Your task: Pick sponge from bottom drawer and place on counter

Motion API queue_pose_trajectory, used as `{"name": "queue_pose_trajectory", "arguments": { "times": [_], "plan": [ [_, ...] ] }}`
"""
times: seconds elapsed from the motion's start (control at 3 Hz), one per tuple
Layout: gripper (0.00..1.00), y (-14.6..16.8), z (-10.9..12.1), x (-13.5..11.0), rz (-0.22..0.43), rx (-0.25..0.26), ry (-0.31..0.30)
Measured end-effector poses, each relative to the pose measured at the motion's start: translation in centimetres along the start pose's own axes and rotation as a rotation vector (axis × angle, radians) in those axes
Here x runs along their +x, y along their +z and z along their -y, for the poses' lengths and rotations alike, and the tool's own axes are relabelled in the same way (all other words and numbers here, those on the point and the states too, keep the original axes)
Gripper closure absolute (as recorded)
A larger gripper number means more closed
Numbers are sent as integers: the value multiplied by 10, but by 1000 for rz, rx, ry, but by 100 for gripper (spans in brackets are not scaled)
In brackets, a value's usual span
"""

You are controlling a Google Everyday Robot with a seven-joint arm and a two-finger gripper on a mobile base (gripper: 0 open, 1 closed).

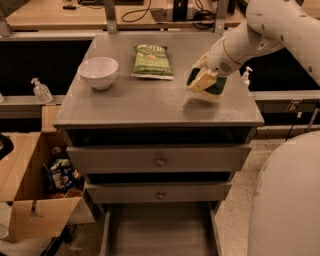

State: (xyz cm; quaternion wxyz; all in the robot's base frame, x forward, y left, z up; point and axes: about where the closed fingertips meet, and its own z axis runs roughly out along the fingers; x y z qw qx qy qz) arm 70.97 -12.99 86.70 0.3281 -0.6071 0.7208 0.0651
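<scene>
Obs.: my gripper [205, 74] is over the right-hand part of the counter [150, 102], at the end of my white arm, which reaches in from the upper right. It is opening around the sponge [202, 81]. The sponge sits tilted, dark green scouring face toward the camera. It hangs low over the grey top with a shadow just beneath it; I cannot tell whether its lowest edge touches the surface. Also on the counter: a white bowl [98, 72] at the left, upright, and a green snack bag [152, 61] lying flat near the back centre, both well apart from the sponge. Below the top, the upper drawer front [159, 159] and the middle drawer front [159, 192] each carry a small round knob. The bottom drawer [160, 232] is pulled out toward the camera, its plank floor showing. A cardboard box [30, 200] stands open on the floor to the left of the cabinet, with packets inside it. A pump bottle [41, 91] rests on the ledge at left, a tan desk [60, 15] with cables lies behind, and my rounded white body fills the lower right corner.
</scene>
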Motion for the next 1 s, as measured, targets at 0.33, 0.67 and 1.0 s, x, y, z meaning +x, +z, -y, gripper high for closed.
{"name": "queue_pose_trajectory", "arguments": {
  "times": [0.33,0.67,1.0],
  "plan": [
    [4,3,-1,-1,0,-5,-1],
    [0,4,-1,-1,0,-7,-1],
    [0,4,-1,-1,0,-7,-1]
  ]
}}
